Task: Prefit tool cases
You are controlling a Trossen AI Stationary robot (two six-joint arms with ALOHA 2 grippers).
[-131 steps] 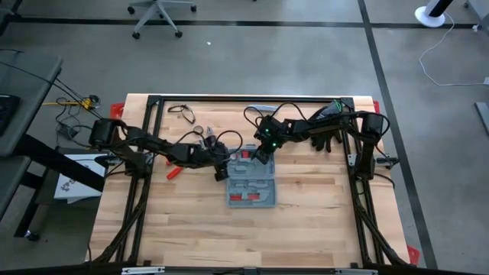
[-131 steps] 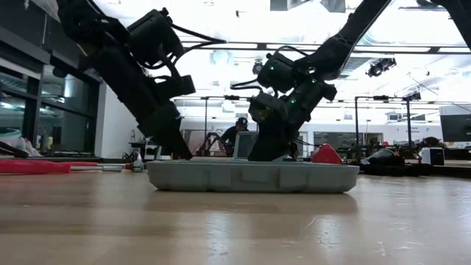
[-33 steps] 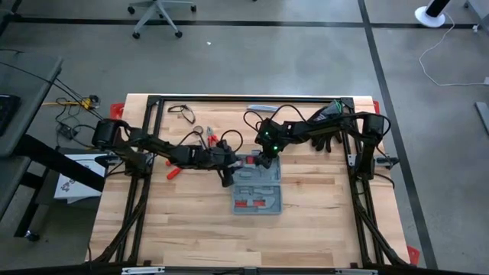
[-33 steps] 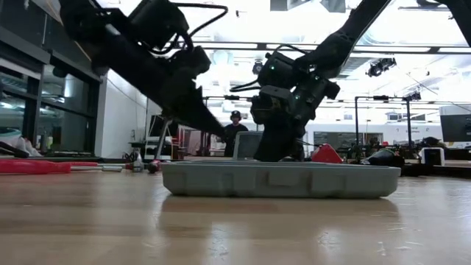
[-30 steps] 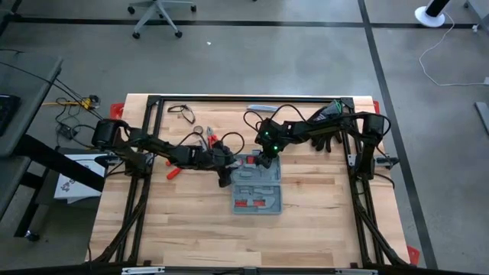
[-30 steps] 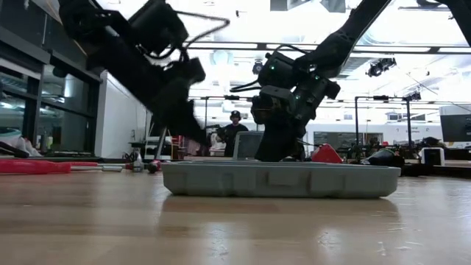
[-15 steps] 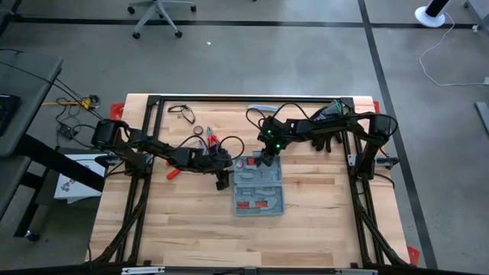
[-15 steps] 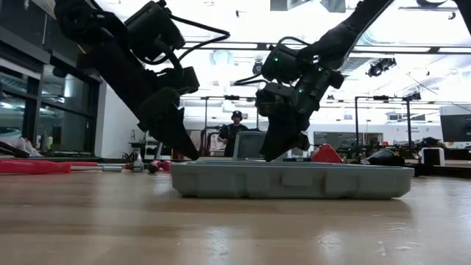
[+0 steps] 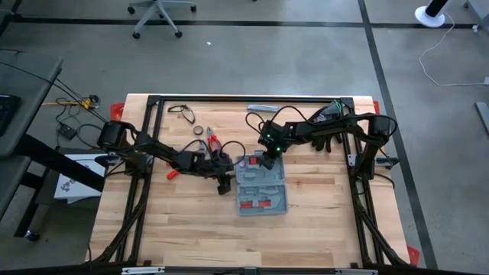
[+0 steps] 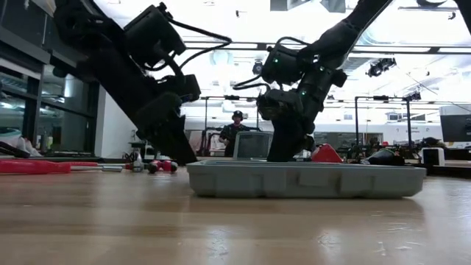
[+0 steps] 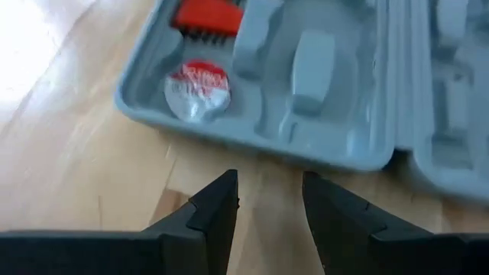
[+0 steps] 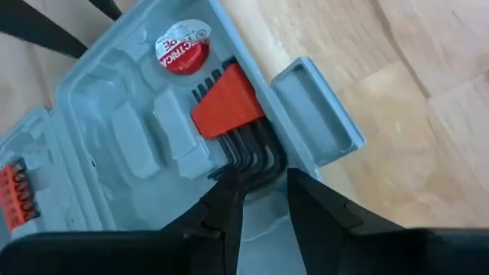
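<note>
Tool case (image 9: 261, 186) farther right than before

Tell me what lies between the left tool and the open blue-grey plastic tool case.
Only bare wooden table. In the left wrist view, the left tool sits just short of the blue-grey moulded plastic tool case, jaws open, holding nothing.

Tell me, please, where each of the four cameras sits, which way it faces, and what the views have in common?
High view: above the table, looking straight down on the open tool case; both arms show.
Low view: at table-top height, looking level at the case's side wall; both arms come down from above.
Left wrist view: looks past the left gripper, open, empty, at the case's rim.
Right wrist view: looks past the right gripper at the red hex-key holder.
Shared: both wrist views show the round red-and-silver sticker.
</note>
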